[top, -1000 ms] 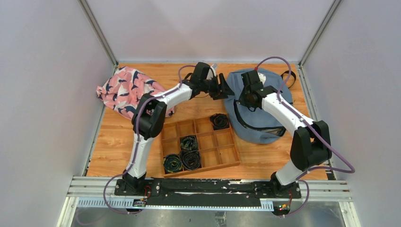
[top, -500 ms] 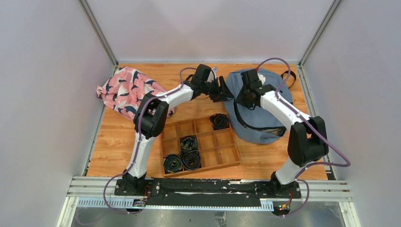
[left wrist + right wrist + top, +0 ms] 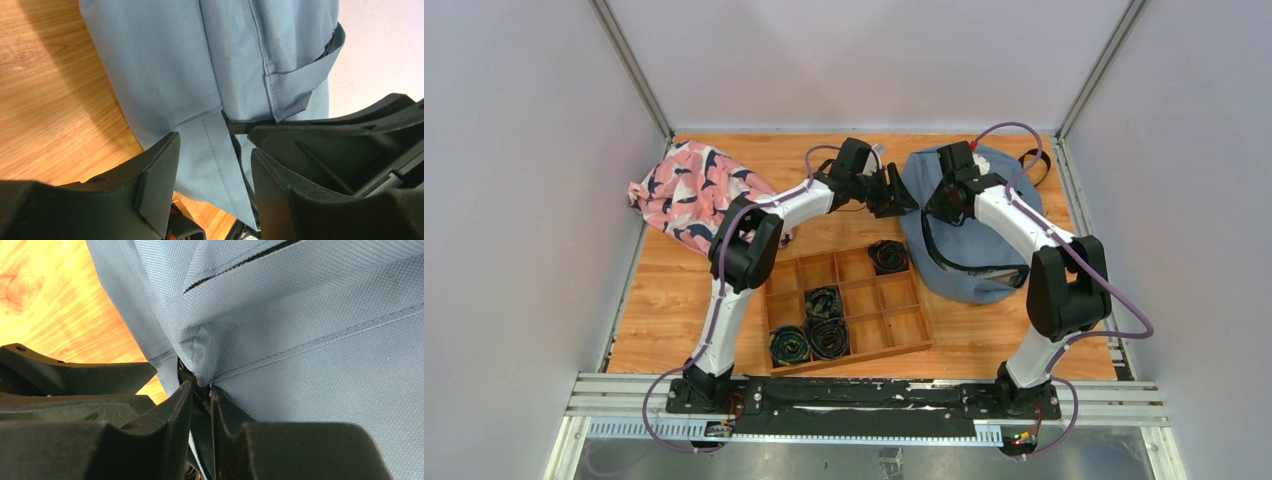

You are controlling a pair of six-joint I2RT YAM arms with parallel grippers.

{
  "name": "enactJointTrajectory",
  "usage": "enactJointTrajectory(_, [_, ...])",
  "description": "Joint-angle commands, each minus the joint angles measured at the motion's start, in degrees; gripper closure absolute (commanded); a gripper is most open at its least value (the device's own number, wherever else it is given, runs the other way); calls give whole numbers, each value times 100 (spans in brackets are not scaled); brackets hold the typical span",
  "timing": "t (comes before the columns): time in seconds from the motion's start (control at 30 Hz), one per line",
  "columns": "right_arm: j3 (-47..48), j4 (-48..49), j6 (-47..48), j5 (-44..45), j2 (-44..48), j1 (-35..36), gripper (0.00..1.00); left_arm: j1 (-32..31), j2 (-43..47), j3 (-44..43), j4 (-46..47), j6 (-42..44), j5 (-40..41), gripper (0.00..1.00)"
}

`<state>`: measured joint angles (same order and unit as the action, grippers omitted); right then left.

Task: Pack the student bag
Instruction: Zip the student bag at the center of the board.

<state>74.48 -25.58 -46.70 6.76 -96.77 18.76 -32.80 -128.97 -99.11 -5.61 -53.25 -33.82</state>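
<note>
The student bag [image 3: 976, 255], slate-blue with black straps, lies flat at the back right of the table. My left gripper [image 3: 903, 197] is at the bag's left edge. In the left wrist view its jaws [image 3: 212, 155] stand open around a blue fabric flap [image 3: 210, 145] and a black zipper strip, with gaps showing beside the fabric. My right gripper [image 3: 935, 206] presses on the bag's upper left part. In the right wrist view its fingers [image 3: 201, 390] are nearly together, pinching the dark zipper edge [image 3: 200, 401] under bunched fabric [image 3: 195, 347].
A wooden tray [image 3: 894, 346] with compartments sits in front of the bag and holds several dark rolled items [image 3: 887, 256]. A pink cloth [image 3: 689, 190] with navy and white shapes lies at the back left. Grey walls close in the sides and back.
My right wrist has shifted slightly back and left along the bag's edge, and its elbow has swung left. The left gripper has stayed almost still at the bag's left edge.
</note>
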Motion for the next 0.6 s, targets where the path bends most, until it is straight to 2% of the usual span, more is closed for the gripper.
enactJointTrajectory(0.0, [284, 27, -71, 132, -178, -154, 82, -59, -80, -56, 168, -42, -11, 41])
enactJointTrajectory(0.1, [273, 27, -68, 107, -157, -154, 100, -57, -101, -55, 191, -62, -35, 41])
enactJointTrajectory(0.57, [-390, 270, 410, -507, 852, 96, 100, -65, -347, -533, 13, -41, -88, 40])
